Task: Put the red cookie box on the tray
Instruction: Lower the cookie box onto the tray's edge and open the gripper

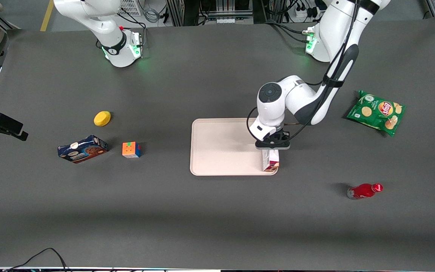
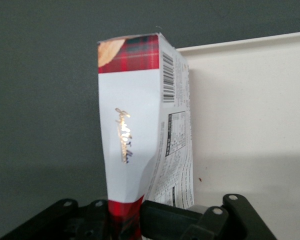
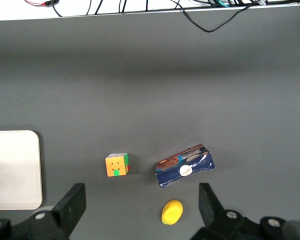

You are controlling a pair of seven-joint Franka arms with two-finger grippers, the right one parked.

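The red cookie box is showing printed cardboard, smooth with a faint sheen and gold foil lettering glinting on its white patch, while the black gripper, closed on its end above the tray's corner, is looking like matt plastic. The tray is appearing as smooth, matt cream plastic, lying on a table covered in dull dark grey, cloth-like matting. The green chip bag and the red bottle are gleaming glossily.

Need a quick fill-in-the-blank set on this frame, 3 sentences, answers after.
1. The tool is shut on the red ____ box.
2. That box stands on edge at a ____ of the tray.
3. The red bottle lies on its ____ on the table.

Missing words: cookie; corner; side
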